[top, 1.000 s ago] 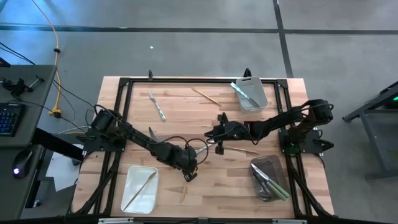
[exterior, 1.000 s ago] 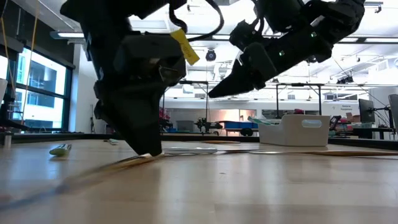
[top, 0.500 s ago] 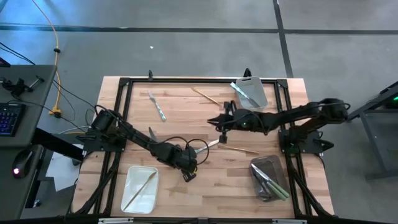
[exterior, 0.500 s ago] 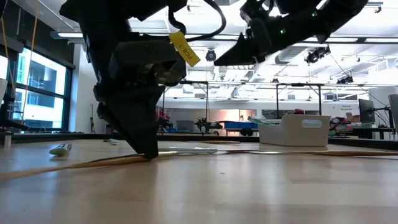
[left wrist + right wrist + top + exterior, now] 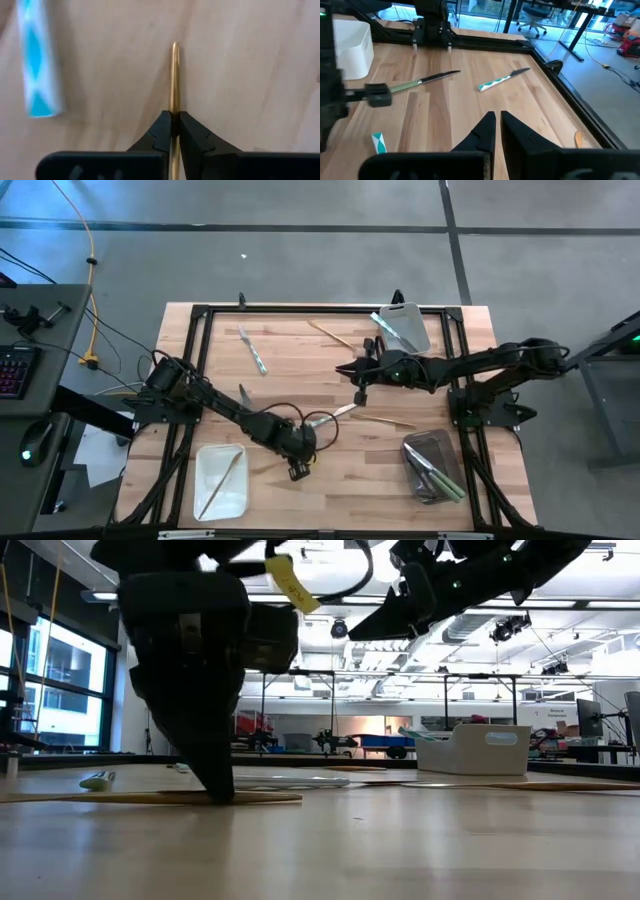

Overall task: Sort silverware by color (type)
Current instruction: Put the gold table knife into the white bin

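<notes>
A: The left gripper (image 5: 174, 131) has just closed on the gold piece (image 5: 174, 80), lying on the desk (image 5: 330, 480) right of the white tray (image 5: 206, 498).

B: So it can lift. Obstacles?

A: A blue-handled piece (image 5: 36, 60) lies beside it. The right gripper (image 5: 358, 371) hovers centre, fingers together, empty.

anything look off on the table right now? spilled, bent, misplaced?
Nothing damaged or spilled. The only untidy part is the unsorted silverware: a blue-handled knife, a gold piece and another gold piece lie loose on the table. The left gripper is shut on a gold utensil.
</notes>
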Motion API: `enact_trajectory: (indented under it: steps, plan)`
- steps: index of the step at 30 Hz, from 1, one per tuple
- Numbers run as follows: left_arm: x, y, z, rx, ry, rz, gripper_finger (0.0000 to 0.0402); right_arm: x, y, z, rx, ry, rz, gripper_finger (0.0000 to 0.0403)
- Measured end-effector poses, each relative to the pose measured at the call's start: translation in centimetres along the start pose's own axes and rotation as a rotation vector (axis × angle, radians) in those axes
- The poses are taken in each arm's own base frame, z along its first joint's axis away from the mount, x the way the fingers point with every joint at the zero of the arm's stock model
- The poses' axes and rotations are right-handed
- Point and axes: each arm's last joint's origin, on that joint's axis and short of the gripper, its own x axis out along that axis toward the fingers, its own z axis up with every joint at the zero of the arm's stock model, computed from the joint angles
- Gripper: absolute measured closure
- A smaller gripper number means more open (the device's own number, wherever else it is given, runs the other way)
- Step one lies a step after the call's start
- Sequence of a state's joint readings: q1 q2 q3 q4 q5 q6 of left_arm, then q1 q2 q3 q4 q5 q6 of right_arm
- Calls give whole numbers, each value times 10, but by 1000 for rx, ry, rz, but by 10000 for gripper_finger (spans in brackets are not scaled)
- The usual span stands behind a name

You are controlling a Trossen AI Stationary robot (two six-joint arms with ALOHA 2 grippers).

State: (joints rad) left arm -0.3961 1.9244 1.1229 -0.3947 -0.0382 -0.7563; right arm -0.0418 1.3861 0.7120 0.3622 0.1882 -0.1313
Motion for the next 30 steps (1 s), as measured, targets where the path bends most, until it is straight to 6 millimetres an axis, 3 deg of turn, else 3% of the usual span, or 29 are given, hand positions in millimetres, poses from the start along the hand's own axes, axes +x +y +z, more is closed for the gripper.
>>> enact_trajectory:
  steps: [7, 16, 19, 24, 30]
  plan:
    - [-8, -11, -4, 42, -85, -2, 400, -1, 6, 1, -4, -3, 17, 391]
    - [-64, -25, -2, 90, -391, 73, 399, -17, 28, 2, -59, 61, -33, 391]
    - [-73, -31, -7, 99, -424, 70, 399, -23, 37, 2, -60, 69, -38, 390]
    - [-59, -33, -15, 65, -299, 20, 389, -28, 49, 3, -48, 55, -7, 390]
    - [-23, -26, -19, 29, -153, 48, 330, -31, 59, 5, -53, 29, 12, 390]
